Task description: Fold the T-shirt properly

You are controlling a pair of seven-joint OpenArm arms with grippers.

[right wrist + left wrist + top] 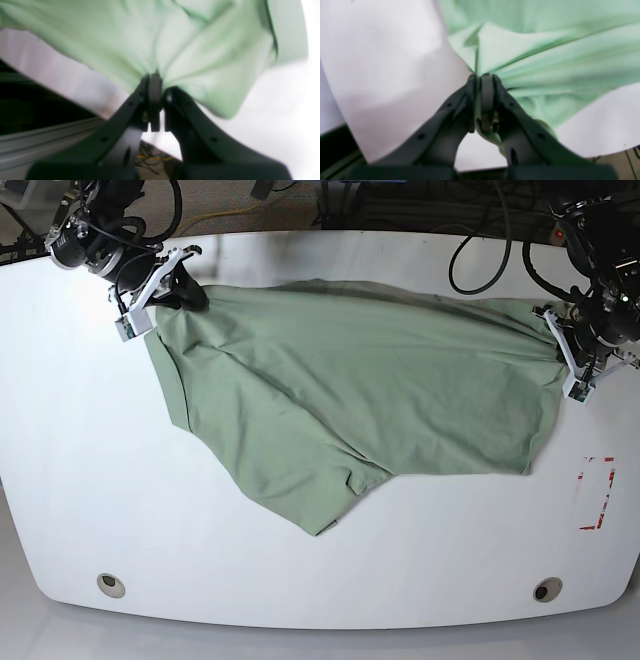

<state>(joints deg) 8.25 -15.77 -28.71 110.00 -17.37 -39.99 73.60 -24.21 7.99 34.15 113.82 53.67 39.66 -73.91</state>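
Item: 1 pale sage-green soft-knit T-shirt [350, 395], limp, light, draped between 2 pinches. Left gripper [482, 78] and right gripper [155, 76] each clamped a bunched edge; corners judged the best holds.

Both wrist views are soft and blurred; the shirt [545, 57] folds smear, most of all at the right edge of the right wrist view. The white bench [287, 120] blows out to glare there. The base view is sharp and evenly lit from above, with faint shadows under the shirt's edges and a sheen along the bench's far edge.
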